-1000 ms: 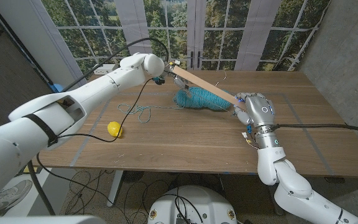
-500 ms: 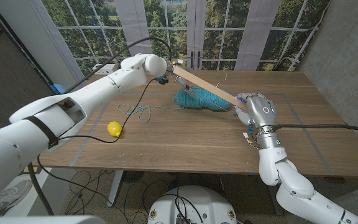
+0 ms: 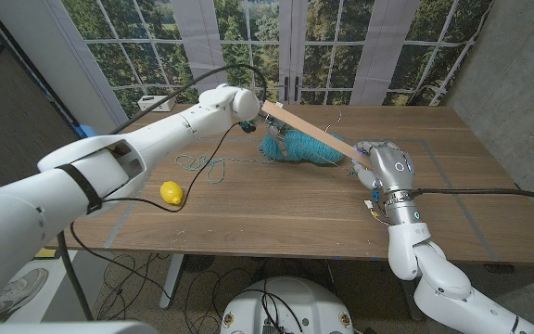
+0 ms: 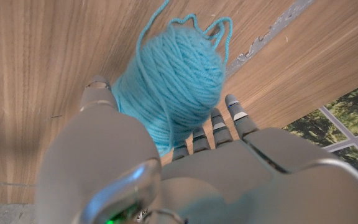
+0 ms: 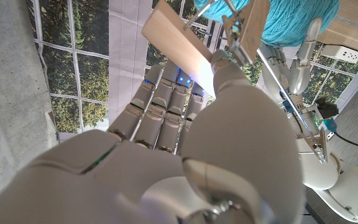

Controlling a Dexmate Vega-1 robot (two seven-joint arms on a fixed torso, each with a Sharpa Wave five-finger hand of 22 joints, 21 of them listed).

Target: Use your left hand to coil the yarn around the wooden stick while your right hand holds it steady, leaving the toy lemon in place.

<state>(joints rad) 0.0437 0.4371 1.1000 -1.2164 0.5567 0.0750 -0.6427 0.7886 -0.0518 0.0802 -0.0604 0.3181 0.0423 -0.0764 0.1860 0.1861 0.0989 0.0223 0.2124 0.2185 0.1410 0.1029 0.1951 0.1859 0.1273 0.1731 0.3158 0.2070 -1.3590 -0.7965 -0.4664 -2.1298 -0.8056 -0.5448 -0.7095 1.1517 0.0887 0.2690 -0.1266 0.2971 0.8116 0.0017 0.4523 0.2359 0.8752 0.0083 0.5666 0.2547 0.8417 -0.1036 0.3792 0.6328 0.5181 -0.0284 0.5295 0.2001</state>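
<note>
A teal ball of yarn (image 3: pixel 299 147) lies at the back middle of the table, with a loose strand (image 3: pixel 207 165) trailing towards the robot's left. The wooden stick (image 3: pixel 309 130) slants over the ball. My right hand (image 3: pixel 385 164) grips the stick's lower end, seen close in the right wrist view as stick (image 5: pixel 179 46) above my right hand (image 5: pixel 166 155). My left hand (image 3: pixel 247 108) hovers by the stick's raised end. In the left wrist view the yarn ball (image 4: pixel 173 78) sits just past my left hand (image 4: pixel 166 168), and a strand runs down between thumb and fingers. The toy lemon (image 3: pixel 171 192) rests front left.
A black cable (image 3: pixel 207 153) hangs from my left arm over the table's left part. A white power strip (image 3: pixel 156 100) lies at the back left corner. Windows stand behind the table's far edge. Grey tape lines (image 3: pixel 123 223) mark the tabletop.
My left hand has shifted right, closer to the stick's raised end. The right hand, stick, yarn ball and lemon stay where they were.
</note>
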